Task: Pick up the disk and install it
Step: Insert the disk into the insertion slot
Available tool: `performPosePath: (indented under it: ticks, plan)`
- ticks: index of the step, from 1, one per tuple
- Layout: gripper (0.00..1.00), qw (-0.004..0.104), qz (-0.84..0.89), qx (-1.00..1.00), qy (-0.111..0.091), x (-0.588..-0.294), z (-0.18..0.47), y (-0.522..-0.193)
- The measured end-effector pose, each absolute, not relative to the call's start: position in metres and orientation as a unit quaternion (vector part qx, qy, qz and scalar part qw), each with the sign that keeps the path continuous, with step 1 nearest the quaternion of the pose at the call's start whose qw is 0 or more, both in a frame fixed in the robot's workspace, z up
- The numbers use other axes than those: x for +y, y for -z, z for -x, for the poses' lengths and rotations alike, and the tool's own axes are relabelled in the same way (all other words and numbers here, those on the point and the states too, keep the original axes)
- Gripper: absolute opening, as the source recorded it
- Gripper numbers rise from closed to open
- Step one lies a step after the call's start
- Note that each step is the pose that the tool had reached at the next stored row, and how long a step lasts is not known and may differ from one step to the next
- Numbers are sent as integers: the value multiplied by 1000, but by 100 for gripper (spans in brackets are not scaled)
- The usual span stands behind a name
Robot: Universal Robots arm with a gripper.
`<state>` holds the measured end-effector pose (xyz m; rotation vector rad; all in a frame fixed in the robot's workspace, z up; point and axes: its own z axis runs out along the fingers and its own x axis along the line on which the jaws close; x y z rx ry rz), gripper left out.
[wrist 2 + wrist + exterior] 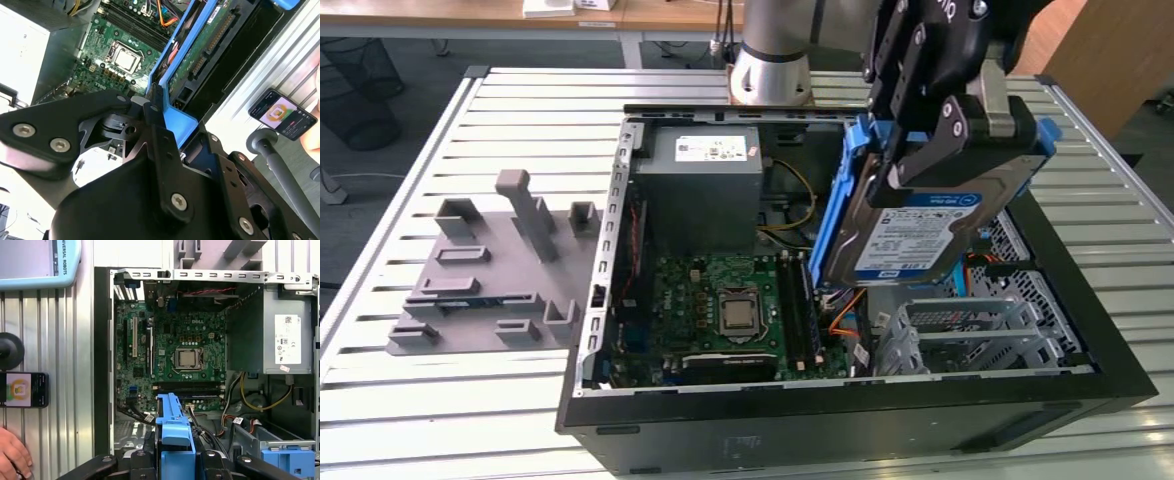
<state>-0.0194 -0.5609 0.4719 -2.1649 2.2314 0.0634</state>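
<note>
Supporting everything is a slatted metal table (pixel 440 400). On it lies an open computer case (pixel 854 425), the reference for all positions below. Outside the case, at the exterior view's left, a grey fixture plate (pixel 487 275) lies on the table. Inside the case, the grey power supply (pixel 707 190) occupies a rear corner, and the green motherboard (pixel 707 320) lies just in front of it. The gripper (pixel 937 140) is above the case interior toward the exterior view's right, with its fingers closed on the upper end of the disk (pixel 921 235). The disk, in its blue frame, hangs steeply tilted over the metal drive cage (pixel 961 330), its lower end beside the motherboard. Outside the case, in the first wrist view, a phone (pixel 24 389) sits with a person's hand (pixel 12 455) near it.
</note>
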Motion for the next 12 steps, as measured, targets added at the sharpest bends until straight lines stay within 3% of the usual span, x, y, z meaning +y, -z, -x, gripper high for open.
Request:
performPosePath:
  ticks: [12]
  plan:
    - [36, 16, 696, 718, -20, -574, 7, -468]
